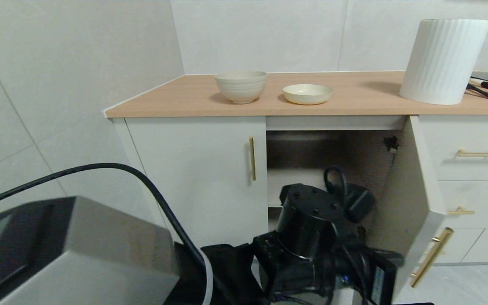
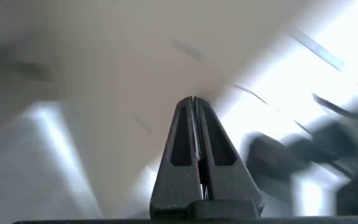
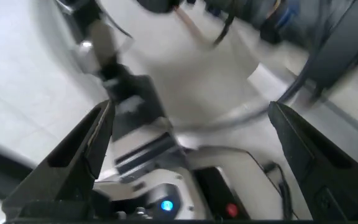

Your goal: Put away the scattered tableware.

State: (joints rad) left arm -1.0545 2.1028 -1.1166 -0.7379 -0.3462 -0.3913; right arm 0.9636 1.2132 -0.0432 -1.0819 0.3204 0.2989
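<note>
Bowl (image 1: 241,86) & dish (image 1: 307,93) sat on counter (image 1: 176,101), ungrasped; cabinet door (image 1: 413,199) open below, right. Left gripper (image 2: 193,102) jaws pressed together; right gripper (image 3: 191,109) spread, empty. Prob. pre-grasp step; next needs reach to open cabinet.

Left gripper (image 2: 192,102) black, tapered; arm (image 1: 295,262) black, round screwed joint cap (image 1: 309,207); thick black cable (image 1: 100,166) over grey housing (image 1: 79,250), possibly metal.

bright even light; bowl (image 1: 241,87) casts soft shadow
</note>
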